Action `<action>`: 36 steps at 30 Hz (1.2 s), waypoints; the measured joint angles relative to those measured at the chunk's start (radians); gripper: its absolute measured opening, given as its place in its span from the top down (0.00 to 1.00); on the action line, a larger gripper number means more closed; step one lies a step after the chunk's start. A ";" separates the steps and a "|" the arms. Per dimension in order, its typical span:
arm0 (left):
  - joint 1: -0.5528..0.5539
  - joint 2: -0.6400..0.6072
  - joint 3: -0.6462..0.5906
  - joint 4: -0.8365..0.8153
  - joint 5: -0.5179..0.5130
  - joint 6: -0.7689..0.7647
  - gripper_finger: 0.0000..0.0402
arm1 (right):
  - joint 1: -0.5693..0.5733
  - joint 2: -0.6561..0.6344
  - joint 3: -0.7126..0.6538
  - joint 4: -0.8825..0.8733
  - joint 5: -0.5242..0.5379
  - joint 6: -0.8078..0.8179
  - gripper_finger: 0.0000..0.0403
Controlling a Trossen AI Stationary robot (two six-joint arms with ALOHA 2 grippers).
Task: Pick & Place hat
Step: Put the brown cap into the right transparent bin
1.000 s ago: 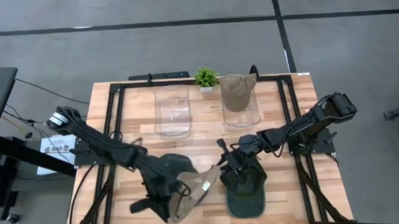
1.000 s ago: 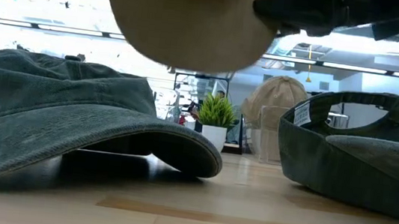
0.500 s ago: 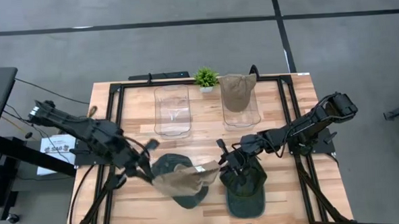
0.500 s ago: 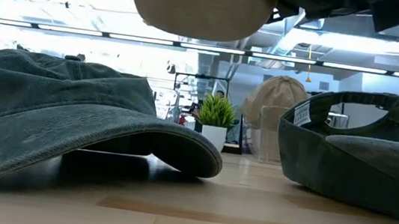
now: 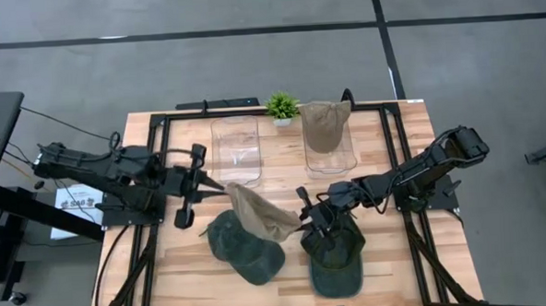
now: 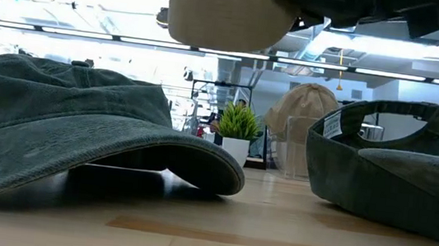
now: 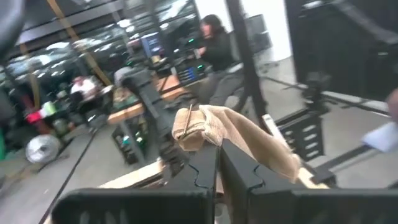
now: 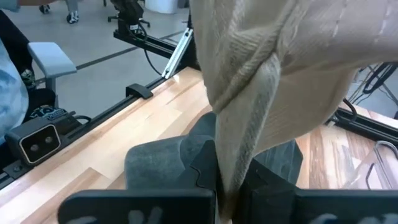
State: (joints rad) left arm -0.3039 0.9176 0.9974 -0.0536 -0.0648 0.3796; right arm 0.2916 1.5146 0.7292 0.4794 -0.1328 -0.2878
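Observation:
A tan hat hangs in the air between my two grippers, above a dark green cap that lies crown up on the table. My left gripper is shut on the hat's far-left end. My right gripper is shut on its near-right end. A second dark green cap lies open side up under the right gripper. In the low view the tan hat shows at the top, clear of both caps. My left gripper pinches the tan hat's edge between its two fingers, beside a strap with a small buckle. The fingers come level from the table's left. The hat's end is lifted clear of the table. My right gripper pinches a bunched fold of the tan cloth between its two fingers, several layers gathered. It comes from the table's right, slanting slightly down. The cloth rises from the fingers toward the left gripper, clear of the cap below.
At the far side stand two clear stands: the left stand is bare, and the right stand carries another tan hat. A small potted plant sits between them at the far edge. A black frame runs along the table's sides.
My left gripper has risen and swung from the near edge toward the far-left, rolling as it went, still shut on the tan hat. That end of the hat was lifted and carried along, so the hat now spans both grippers. The end in the right gripper stayed.

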 joint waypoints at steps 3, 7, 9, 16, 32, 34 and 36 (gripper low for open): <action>0.021 0.016 0.002 -0.001 -0.018 -0.051 0.98 | 0.000 0.000 -0.001 -0.004 0.012 0.000 1.00; 0.030 0.045 0.005 -0.046 -0.027 -0.156 0.98 | 0.001 0.003 -0.004 -0.020 0.005 0.001 1.00; 0.029 0.061 0.006 -0.070 -0.028 -0.183 0.97 | 0.002 0.004 -0.005 -0.025 0.001 0.003 1.00; 0.026 0.100 0.008 -0.083 0.123 -0.206 0.95 | 0.003 0.005 -0.005 -0.025 -0.006 0.003 1.00; 0.058 0.099 0.005 -0.246 0.109 -0.258 0.66 | 0.005 0.004 -0.004 -0.011 0.001 0.002 1.00; 0.070 0.095 0.005 -0.287 0.110 -0.258 0.66 | 0.009 0.004 -0.003 -0.011 0.001 0.000 1.00; 0.081 0.086 0.005 -0.312 0.110 -0.261 0.65 | 0.013 0.003 -0.003 -0.008 0.001 0.000 1.00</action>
State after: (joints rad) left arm -0.2230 1.0031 1.0019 -0.3653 0.0448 0.1186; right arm 0.3047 1.5177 0.7262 0.4714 -0.1321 -0.2878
